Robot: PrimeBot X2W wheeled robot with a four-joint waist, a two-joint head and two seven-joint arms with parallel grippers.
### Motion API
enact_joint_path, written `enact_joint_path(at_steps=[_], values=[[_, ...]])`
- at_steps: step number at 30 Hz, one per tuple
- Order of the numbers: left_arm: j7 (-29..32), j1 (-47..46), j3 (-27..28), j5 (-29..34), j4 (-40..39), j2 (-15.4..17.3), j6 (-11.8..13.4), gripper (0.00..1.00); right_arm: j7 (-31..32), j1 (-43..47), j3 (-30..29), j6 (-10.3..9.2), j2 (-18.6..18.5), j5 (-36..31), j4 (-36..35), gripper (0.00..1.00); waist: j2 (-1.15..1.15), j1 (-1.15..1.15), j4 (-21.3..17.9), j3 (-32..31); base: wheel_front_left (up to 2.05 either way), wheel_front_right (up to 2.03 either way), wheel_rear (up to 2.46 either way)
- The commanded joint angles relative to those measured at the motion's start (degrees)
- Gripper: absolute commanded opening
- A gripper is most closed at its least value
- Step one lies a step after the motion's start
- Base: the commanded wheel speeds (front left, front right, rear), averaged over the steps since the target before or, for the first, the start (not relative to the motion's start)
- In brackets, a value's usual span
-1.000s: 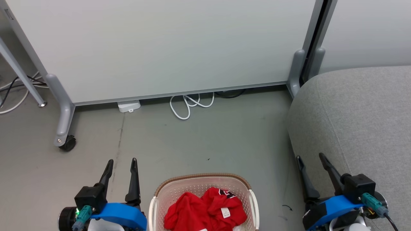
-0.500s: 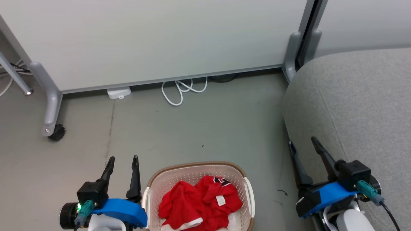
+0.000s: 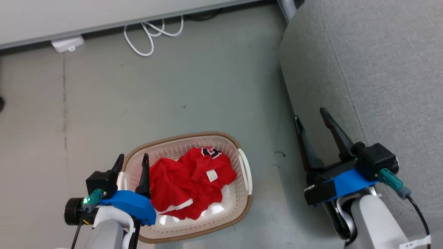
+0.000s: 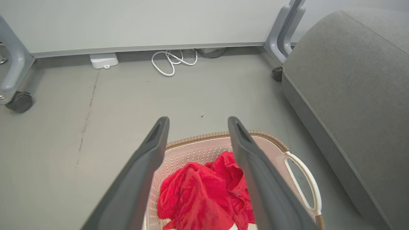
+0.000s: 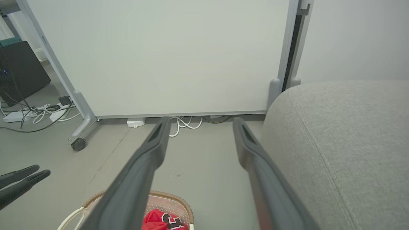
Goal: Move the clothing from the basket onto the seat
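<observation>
The red clothing [image 3: 188, 180] lies bunched in the cream basket [image 3: 242, 204] on the floor; a white tag and dark lettering show on top. In the left wrist view the clothing [image 4: 204, 195] sits between and below the fingers, inside the basket [image 4: 271, 140]. My left gripper [image 3: 132, 159] hangs open over the basket's left rim. My right gripper [image 3: 309, 114] is open beside the grey seat [image 3: 373, 69], above the floor. The right wrist view shows the seat [image 5: 345, 143], the basket [image 5: 179, 204] low down with the clothing [image 5: 156, 220] in it, and my left gripper [image 5: 28, 177] at the far left.
A white partition panel [image 5: 166, 57] on castor feet stands behind. White cables [image 3: 148, 34] and a small white box [image 3: 67, 44] lie on the grey floor by its base. More cables and a dark cabinet [image 5: 19, 73] are at the far left.
The head camera has tilted downward, so the basket and both grippers sit higher in the picture and more of the basket shows. Both grippers stay open.
</observation>
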Motion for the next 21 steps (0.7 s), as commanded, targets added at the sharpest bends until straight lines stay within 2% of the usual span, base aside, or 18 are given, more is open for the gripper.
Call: enact_joint_path(at_steps=[1, 10, 17, 21], values=[[-0.05, -1.65, 0.03, 0.12, 0.82, 0.39, -0.22, 1.00, -0.46, -1.04, 0.25, 0.03, -0.21, 0.37, -0.26, 1.00, 0.00, -0.01, -3.40, 4.70, 0.00, 0.00, 0.00], [1.38, -6.90, 0.03, -1.28, 10.02, 2.46, -0.81, 1.00, -1.95, -3.63, 2.08, 0.03, -0.16, 3.38, -1.13, 1.00, 0.00, -0.01, -8.82, 12.48, 0.00, 0.00, 0.00], [3.18, -9.82, 0.24, -0.87, 15.38, 4.76, 1.14, 1.00, -2.17, -4.10, 2.94, 0.03, -0.15, 6.62, -2.02, 1.00, 0.00, -0.01, -12.81, 16.82, 0.00, 0.00, 0.00], [3.83, -11.51, 0.88, -1.13, 17.70, 5.90, 3.33, 1.00, -2.16, -3.49, 3.39, 0.03, -0.16, 8.41, -3.52, 1.00, 0.00, -0.01, -14.39, 18.73, 0.00, 0.00, 0.00]])
